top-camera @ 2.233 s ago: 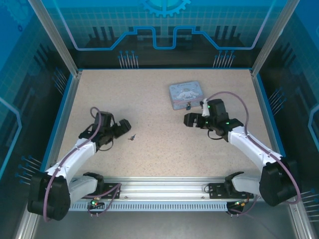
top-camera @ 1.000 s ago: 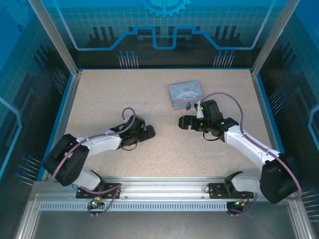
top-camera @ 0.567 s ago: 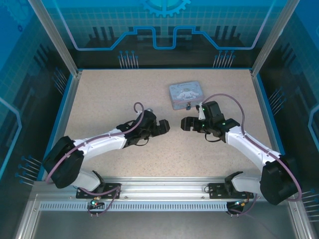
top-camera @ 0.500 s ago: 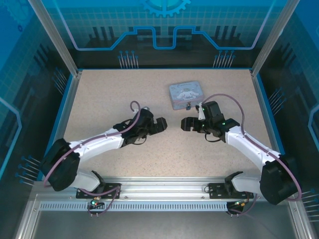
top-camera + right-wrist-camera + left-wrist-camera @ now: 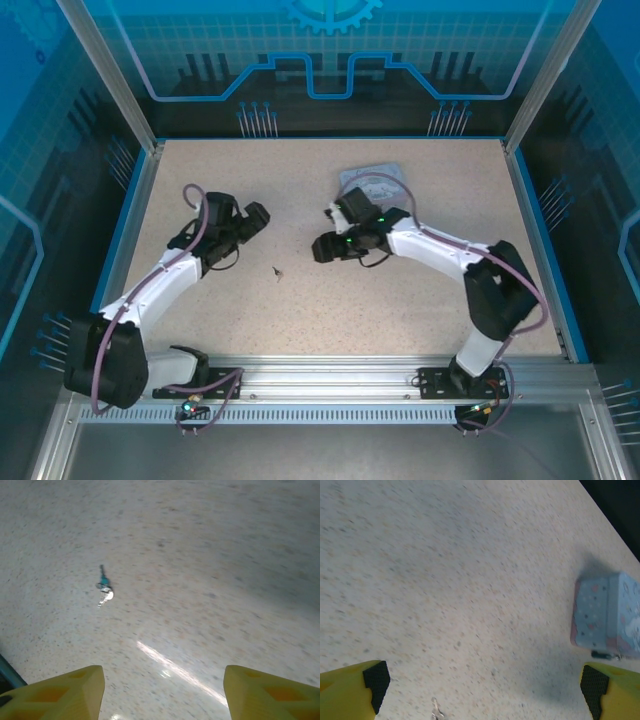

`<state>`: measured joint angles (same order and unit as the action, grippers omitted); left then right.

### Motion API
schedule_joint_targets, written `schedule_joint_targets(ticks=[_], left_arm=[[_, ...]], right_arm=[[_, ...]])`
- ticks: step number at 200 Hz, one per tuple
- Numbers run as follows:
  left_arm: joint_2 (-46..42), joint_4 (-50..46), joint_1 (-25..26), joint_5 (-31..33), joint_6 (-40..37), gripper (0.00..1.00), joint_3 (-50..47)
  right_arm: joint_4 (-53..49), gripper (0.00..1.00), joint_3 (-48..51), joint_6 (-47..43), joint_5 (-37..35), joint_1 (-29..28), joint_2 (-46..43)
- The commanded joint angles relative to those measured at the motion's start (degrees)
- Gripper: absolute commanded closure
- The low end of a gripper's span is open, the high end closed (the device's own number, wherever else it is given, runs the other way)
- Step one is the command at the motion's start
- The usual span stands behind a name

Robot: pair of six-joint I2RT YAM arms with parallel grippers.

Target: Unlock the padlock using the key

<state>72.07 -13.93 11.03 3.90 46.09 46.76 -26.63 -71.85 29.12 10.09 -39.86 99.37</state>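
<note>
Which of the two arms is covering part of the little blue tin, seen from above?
The right arm: its wrist end crosses in front of the tin in the overhead view. The left arm is well away from it.

Table top (image 5: 210, 555): speckled beige, smooth, mostly matt with one glossy streak of glare. Key (image 5: 104, 589): bright silvery metal, shiny. Tin (image 5: 600, 612): pale blue printed finish, satin; left gripper (image 5: 482, 680) pads (image 5: 376, 679): black, matt, on smooth yellow plastic.
</note>
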Motion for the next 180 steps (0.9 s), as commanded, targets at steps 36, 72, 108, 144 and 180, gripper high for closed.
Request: schedule_joint_targets(ticks=[36, 72, 108, 144, 180], left_arm=[[4.3, 2.1, -10.9, -12.9, -0.8, 0.01, -0.9], [6.0, 3.7, -14.6, -15.6, 0.9, 0.01, -1.7], [6.8, 5.0, -18.0, -18.3, 2.6, 0.01, -2.1], [7.1, 6.2, -19.5, -20.0, 3.4, 0.01, -2.2], [8.1, 6.7, -20.9, -21.8, 3.9, 0.01, -1.9]], right_arm=[[-15.3, 0.46, -20.2, -5.5, -7.4, -10.2, 16.3], [-21.9, 0.47, -31.3, -6.5, -11.8, -13.6, 25.2], [-25.5, 0.48, -39.0, -5.7, -13.9, -15.1, 31.3], [-27.6, 0.54, -44.1, -4.1, -15.9, -15.7, 36.2], [-28.7, 0.56, -48.3, -3.6, -15.8, -16.0, 39.8]])
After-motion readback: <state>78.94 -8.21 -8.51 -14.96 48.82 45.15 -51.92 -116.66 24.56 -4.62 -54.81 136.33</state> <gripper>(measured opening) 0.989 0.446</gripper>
